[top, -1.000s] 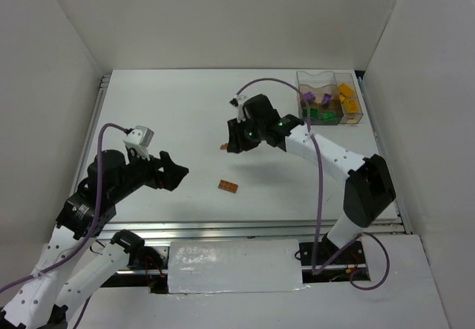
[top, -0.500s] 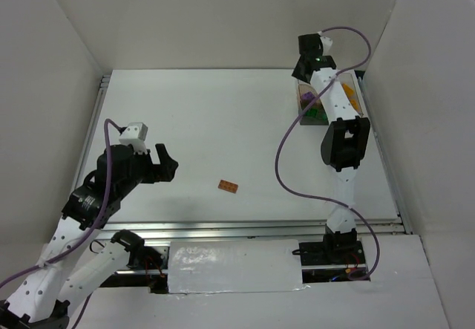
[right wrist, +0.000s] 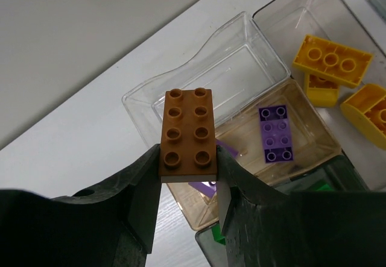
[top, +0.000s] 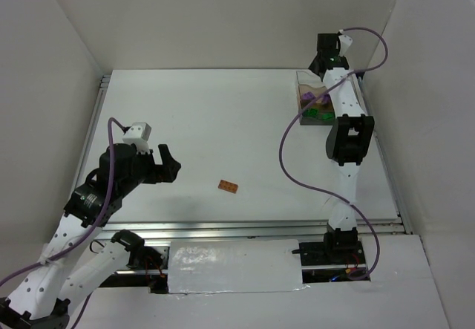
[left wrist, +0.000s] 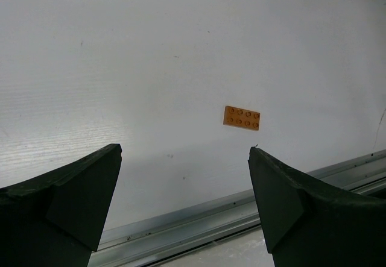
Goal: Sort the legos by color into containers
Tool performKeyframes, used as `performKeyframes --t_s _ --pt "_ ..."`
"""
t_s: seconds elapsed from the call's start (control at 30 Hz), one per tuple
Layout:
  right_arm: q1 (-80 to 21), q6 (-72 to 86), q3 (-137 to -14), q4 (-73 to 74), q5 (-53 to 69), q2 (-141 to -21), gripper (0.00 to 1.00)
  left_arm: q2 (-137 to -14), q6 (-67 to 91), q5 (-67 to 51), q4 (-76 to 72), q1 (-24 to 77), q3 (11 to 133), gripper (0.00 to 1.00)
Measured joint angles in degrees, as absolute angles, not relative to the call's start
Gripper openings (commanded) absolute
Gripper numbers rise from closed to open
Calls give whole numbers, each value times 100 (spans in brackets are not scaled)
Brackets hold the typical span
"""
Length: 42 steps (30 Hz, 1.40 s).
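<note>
Over the far right corner of the white table (top: 185, 121), the right gripper (right wrist: 186, 185) is now hovering above the clear plastic compartmented container (right wrist: 241, 23), having swung there from mid-table within the last second. It is clamping a reddish-brown two-by-four-stud plastic brick (right wrist: 187, 128) by its long sides, studs facing the wrist camera. Three yellow bricks (right wrist: 332, 59) and two purple bricks (right wrist: 275, 133) are already lying in separate compartments. One clear compartment is standing empty just beyond the held brick, so a drop there is probably pending. Near the front edge, a flat brown brick (top: 228, 186) is lying unsorted, with the left gripper (left wrist: 184, 152) hanging spread wide and empty to its left.
</note>
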<state>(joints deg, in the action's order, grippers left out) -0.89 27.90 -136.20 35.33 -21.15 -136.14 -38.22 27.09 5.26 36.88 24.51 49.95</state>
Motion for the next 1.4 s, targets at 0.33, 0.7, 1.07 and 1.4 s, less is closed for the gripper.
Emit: performKeyframes --t_s 0.33,0.7,1.07,1.4 --pt "248 3271 -13600 3336 -1605 -14097 8 -3876 2703 486 3691 2495 4995 99" --pt "493 3857 -13594 3148 -1402 -14206 15 -3889 2703 480 3691 2530 4995 99" --pt "513 4224 -13594 3070 -1044 -14473 49 -3887 2703 480 3693 2547 4995 99" --pt "530 4386 -13603 2961 -790 -14479 65 -3876 2703 482 3693 2611 4995 100"
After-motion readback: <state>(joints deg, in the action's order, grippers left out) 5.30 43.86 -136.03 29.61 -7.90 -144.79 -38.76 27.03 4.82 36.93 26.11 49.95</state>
